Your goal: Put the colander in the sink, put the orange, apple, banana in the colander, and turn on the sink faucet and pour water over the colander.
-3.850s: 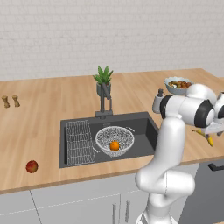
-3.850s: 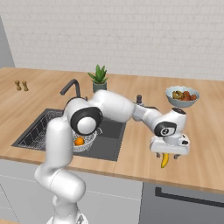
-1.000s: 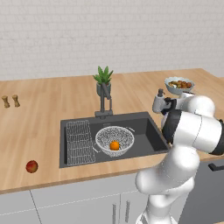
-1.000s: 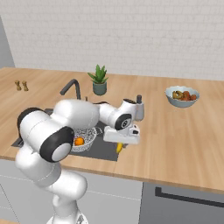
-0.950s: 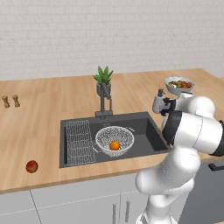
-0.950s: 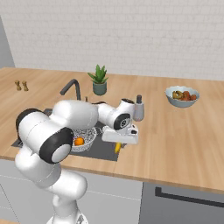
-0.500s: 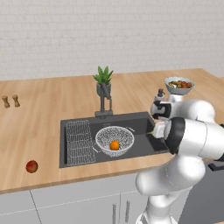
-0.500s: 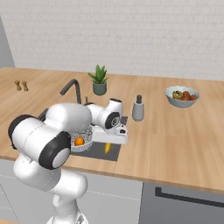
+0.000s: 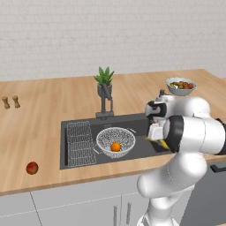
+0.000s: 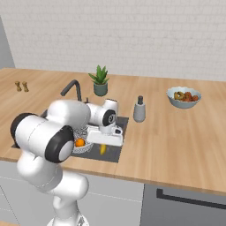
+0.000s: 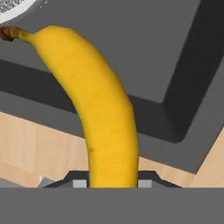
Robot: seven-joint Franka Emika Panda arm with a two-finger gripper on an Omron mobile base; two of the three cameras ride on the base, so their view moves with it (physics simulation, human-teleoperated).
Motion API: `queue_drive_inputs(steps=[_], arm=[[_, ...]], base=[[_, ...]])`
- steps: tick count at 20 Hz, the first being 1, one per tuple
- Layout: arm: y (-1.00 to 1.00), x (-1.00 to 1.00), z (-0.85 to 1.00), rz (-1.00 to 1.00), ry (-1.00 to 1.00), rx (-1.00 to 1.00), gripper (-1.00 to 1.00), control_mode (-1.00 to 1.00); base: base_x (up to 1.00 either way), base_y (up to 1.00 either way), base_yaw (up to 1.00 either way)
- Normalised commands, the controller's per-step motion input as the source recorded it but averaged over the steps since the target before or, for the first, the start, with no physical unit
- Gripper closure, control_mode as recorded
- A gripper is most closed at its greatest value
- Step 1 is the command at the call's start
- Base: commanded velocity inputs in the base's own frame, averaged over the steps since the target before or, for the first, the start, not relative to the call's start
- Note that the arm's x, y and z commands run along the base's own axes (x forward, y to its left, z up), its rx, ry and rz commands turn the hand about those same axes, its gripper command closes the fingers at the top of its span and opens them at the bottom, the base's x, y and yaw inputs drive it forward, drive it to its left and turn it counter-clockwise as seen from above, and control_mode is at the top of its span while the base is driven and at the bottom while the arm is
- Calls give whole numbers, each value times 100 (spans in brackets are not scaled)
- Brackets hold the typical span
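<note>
The wire-mesh colander (image 9: 115,140) stands in the dark grey sink (image 9: 141,124), and the orange (image 9: 115,147) lies inside it. The apple (image 9: 32,167) rests on the wooden counter left of the sink. My gripper (image 10: 104,142) is shut on the yellow banana (image 11: 100,109), which hangs down over the sink's right part, to the right of the colander. In the hand view the banana's dark tip points toward the colander's rim (image 11: 13,6). The dark sink faucet (image 9: 105,99) rises behind the basin.
A flat wire rack (image 9: 80,140) lies in the sink's left part. A potted plant (image 9: 104,79) stands behind the faucet. A soap dispenser (image 10: 139,110) and a pale blue bowl of fruit (image 10: 183,97) stand on the right counter. Two small shakers (image 9: 10,102) stand far left.
The arm has swung left with the banana in its grip, from above the counter right of the sink to over the sink's right part.
</note>
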Motion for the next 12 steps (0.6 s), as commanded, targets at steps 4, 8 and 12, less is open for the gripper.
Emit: queue_drive_inputs(steps=[4, 8, 12], arm=[[18, 22, 0, 0, 10, 0, 100, -100], [17, 41, 0, 0, 5, 0, 100, -100], [14, 59, 0, 0, 4, 0, 100, -100]], base=[[0, 0, 0], [0, 0, 0], [0, 0, 0]])
